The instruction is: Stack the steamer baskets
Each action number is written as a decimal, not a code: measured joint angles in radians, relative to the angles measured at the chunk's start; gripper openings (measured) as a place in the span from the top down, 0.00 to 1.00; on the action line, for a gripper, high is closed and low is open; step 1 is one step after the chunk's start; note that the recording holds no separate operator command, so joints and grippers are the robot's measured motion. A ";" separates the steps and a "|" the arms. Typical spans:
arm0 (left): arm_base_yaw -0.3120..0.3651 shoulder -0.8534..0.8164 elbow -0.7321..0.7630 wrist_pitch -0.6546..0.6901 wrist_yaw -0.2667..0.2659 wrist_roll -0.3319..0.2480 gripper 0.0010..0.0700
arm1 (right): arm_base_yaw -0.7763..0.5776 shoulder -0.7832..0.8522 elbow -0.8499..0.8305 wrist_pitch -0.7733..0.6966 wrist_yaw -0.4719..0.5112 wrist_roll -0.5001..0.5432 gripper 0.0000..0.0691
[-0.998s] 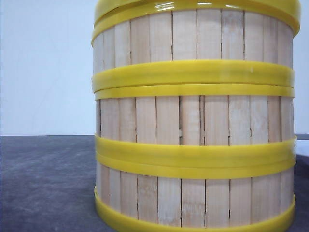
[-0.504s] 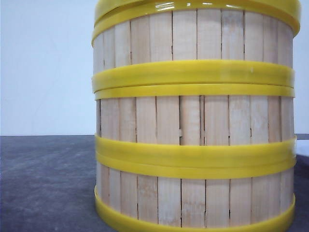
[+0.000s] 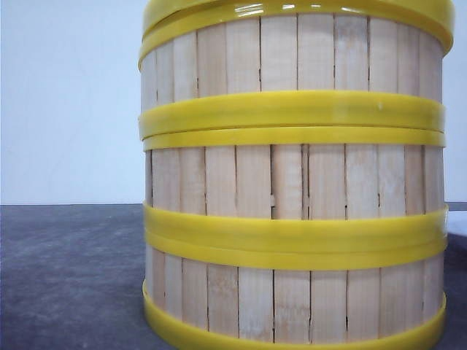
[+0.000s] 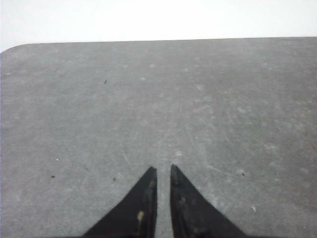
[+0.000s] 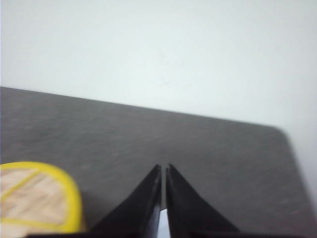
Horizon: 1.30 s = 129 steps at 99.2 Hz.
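Observation:
Three steamer baskets (image 3: 292,182) stand stacked in one column close to the front camera, pale slats between thick yellow rims, filling the middle and right of that view. The right wrist view catches the top of the stack (image 5: 34,196), a yellow rim around pale wood, off to one side of my right gripper (image 5: 163,167). That gripper is shut with nothing in it, above the dark table. My left gripper (image 4: 161,169) hangs over bare grey table, its two black fingers almost touching and empty. Neither gripper shows in the front view.
The dark grey table (image 3: 73,277) runs left of the stack to a pale wall. A rounded table corner (image 4: 15,48) shows in the left wrist view, and another corner (image 5: 280,131) in the right wrist view.

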 joint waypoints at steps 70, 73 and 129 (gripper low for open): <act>0.000 0.000 0.000 0.000 0.000 0.000 0.98 | -0.627 -0.300 -0.974 0.742 -0.517 -0.123 0.98; 0.000 0.000 0.000 0.000 0.000 0.000 0.98 | -0.632 -0.323 -1.007 0.743 -0.517 -0.123 0.98; 0.000 0.000 0.000 0.000 0.000 0.000 0.98 | -0.676 -0.587 -1.283 0.768 -0.517 -0.122 0.98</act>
